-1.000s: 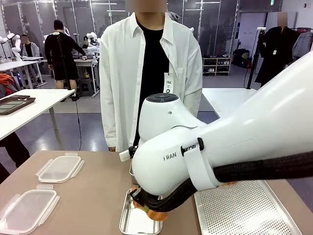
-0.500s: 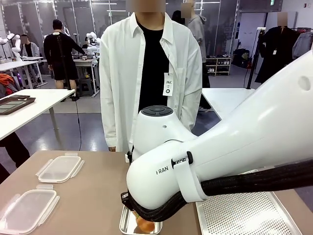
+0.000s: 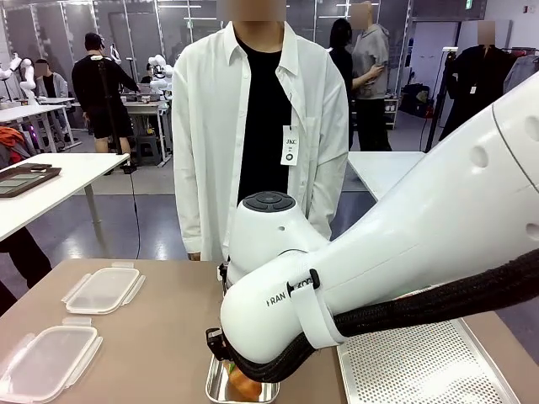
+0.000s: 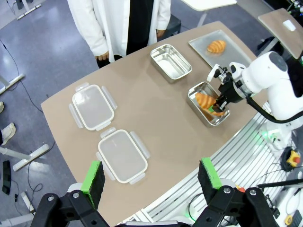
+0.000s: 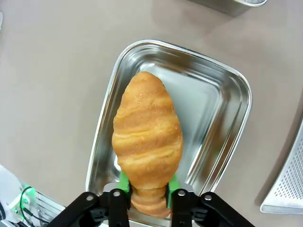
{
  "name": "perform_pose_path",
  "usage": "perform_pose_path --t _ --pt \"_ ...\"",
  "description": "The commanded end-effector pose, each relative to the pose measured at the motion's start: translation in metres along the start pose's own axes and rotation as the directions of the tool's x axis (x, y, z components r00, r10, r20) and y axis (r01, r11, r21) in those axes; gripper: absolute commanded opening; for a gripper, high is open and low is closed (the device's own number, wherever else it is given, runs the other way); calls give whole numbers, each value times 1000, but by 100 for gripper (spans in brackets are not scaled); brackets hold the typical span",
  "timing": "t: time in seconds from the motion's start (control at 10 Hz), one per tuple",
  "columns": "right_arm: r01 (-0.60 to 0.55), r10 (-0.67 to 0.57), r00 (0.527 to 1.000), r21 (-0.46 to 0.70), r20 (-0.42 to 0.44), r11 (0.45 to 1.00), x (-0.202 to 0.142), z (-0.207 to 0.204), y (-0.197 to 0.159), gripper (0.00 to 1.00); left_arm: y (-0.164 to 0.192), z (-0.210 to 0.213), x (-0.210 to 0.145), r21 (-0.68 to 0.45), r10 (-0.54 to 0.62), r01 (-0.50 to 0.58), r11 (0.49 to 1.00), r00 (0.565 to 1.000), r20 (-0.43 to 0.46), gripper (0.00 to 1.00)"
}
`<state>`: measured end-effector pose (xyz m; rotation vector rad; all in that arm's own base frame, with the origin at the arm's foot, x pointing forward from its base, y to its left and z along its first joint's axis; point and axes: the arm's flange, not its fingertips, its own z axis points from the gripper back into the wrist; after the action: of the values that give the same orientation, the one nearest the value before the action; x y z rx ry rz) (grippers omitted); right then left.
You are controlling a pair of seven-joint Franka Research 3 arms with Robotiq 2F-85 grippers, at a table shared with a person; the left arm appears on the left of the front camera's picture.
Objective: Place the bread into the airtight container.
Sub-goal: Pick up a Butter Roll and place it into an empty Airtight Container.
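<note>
left wrist view, from above: tan table (image 4: 156, 127) w/ a person (image 4: 118, 23) in a white shirt standing at its 12 o'clock edge. counted on the table: 2 steel containers, 2 clear clip lids, 1 perforated tray, 2 croissants.

near steel container (image 4: 199, 109) sits at 3 o'clock of the frame. the right gripper (image 4: 219, 103) reaches into it from the 3 o'clock side, letting go of the croissant (image 4: 204, 100). far steel container (image 4: 170, 64) sits at 1 o'clock, nothing in it. perforated tray (image 4: 203, 40) lies just past it toward 2 o'clock and carries the second croissant (image 4: 216, 46). the 2 lids lie side by side, well apart from the containers: one lid (image 4: 92, 106) at 10 o'clock, other lid (image 4: 122, 156) at 7 o'clock.

left gripper (image 4: 150, 174) hangs high above the table at 6 o'clock. its green pads (image 4: 93, 176) are spread wide w/ nothing between them.

right wrist view: the right gripper's 2 green pads open around the 6 o'clock tip of the croissant. the pastry points to 12 o'clock and lies within the rim outline of the near steel container. cannot tell if it touches the bottom.

front view: the right arm (image 3: 404, 252) crosses in from 3 o'clock, the croissant showing orange under its wrist at 6 o'clock.
</note>
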<state>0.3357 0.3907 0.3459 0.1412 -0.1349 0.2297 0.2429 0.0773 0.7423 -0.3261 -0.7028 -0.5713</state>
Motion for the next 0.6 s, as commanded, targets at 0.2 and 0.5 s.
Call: perform_pose_path --t 0.2,0.5 --pt "51 -50 998 -35 40 998 2 -1 4 100 -1 2 0 -2 -15 15 1000 1000 -5 100" --pt "76 -77 996 -21 -34 997 3 -10 -16 100 -1 2 0 -2 -15 15 1000 1000 -5 100"
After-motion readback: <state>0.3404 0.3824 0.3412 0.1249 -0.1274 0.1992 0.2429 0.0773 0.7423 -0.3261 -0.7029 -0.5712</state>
